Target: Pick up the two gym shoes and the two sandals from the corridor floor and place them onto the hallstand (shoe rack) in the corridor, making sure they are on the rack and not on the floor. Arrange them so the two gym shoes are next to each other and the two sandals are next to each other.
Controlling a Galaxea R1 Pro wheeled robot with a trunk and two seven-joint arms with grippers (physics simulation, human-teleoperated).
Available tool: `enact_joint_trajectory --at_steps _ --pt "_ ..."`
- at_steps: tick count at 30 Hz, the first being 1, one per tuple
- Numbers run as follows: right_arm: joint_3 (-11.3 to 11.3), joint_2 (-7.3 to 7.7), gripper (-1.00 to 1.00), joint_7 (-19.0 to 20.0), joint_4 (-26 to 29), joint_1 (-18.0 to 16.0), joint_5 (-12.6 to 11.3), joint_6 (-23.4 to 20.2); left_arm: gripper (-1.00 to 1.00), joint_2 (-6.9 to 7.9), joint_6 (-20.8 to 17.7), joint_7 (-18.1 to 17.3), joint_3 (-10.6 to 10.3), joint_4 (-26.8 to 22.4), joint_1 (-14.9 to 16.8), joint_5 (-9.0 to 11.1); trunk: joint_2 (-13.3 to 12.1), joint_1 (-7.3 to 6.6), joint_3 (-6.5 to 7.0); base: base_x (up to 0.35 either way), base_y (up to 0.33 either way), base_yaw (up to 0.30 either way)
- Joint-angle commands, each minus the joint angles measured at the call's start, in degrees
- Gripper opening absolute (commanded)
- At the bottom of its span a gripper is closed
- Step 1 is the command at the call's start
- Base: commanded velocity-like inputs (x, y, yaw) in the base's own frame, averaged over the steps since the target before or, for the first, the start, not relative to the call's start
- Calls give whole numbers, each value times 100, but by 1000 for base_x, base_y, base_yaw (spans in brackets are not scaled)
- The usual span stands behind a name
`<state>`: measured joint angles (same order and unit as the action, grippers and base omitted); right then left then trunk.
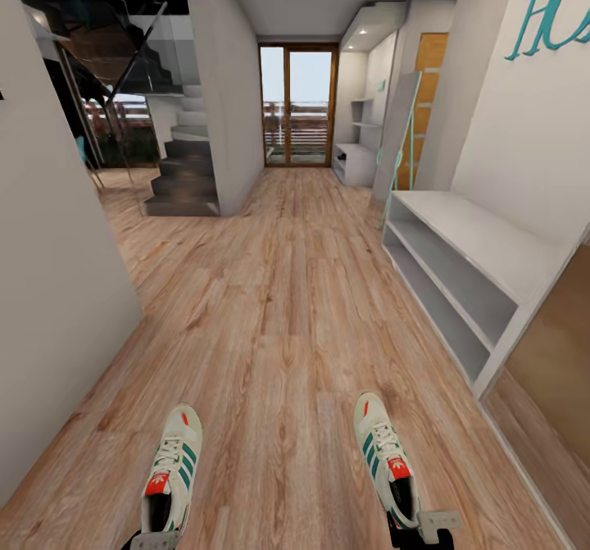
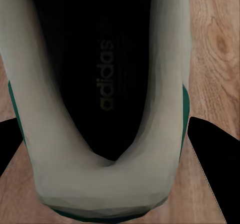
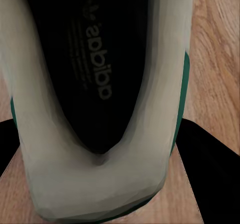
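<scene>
Two gym shoes (image 1: 171,472) (image 1: 386,460) are each clamped at the heel by the left end effector (image 1: 154,540) and right end effector (image 1: 426,527), the hallstand (image 1: 471,275) bare, no sandals visible.

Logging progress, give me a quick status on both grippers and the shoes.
Left gripper and right gripper each straddle a gym shoe heel, grip unclear. Left shoe, right shoe. White rack ahead right, floor between.

Pale daylight comes through the tall wood-framed glass door (image 1: 297,106) at the corridor's far end; left of it a dark open-tread staircase (image 1: 182,175) climbs, right of it white built-in shelves.
</scene>
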<state>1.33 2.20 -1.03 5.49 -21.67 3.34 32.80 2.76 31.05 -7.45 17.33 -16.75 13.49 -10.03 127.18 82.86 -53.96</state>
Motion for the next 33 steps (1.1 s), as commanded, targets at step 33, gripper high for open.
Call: enact_joint_trajectory --at_steps 33 --pt "18 8 -100 -24 -4 -4 27 20 -100 2 17 -29 51 6 5 -52 2 2 -5 339 0 0"
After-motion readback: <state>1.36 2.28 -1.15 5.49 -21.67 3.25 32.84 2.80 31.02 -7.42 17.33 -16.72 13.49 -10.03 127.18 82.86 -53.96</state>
